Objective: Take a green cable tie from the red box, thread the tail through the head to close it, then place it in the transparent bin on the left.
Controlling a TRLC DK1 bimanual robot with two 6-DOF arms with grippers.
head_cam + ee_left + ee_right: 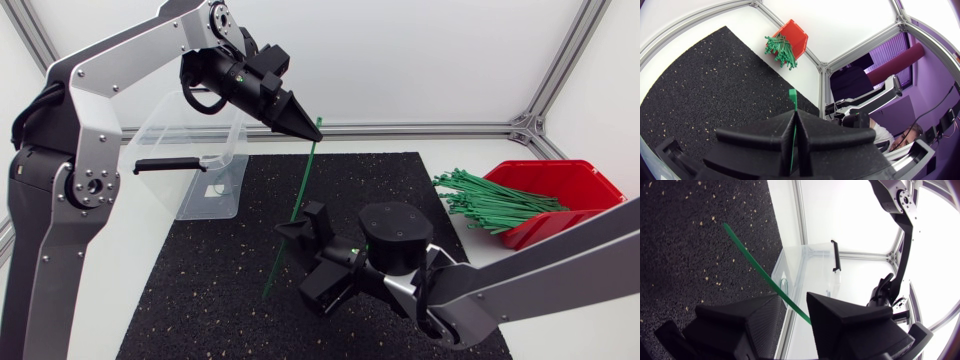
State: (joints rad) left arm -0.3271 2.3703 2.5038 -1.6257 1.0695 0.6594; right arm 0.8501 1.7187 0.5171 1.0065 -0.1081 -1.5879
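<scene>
I pinch a thin green plastic cable tie (303, 185) by its head, hanging straight and unclosed, between the transparent plastic bin (205, 165) and the red plastic box (565, 185) of ties.

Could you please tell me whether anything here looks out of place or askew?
Only the bundle of green cable ties: it spills out over the open front of the red box, ends splayed towards the mat. Nothing else stands out.
</scene>
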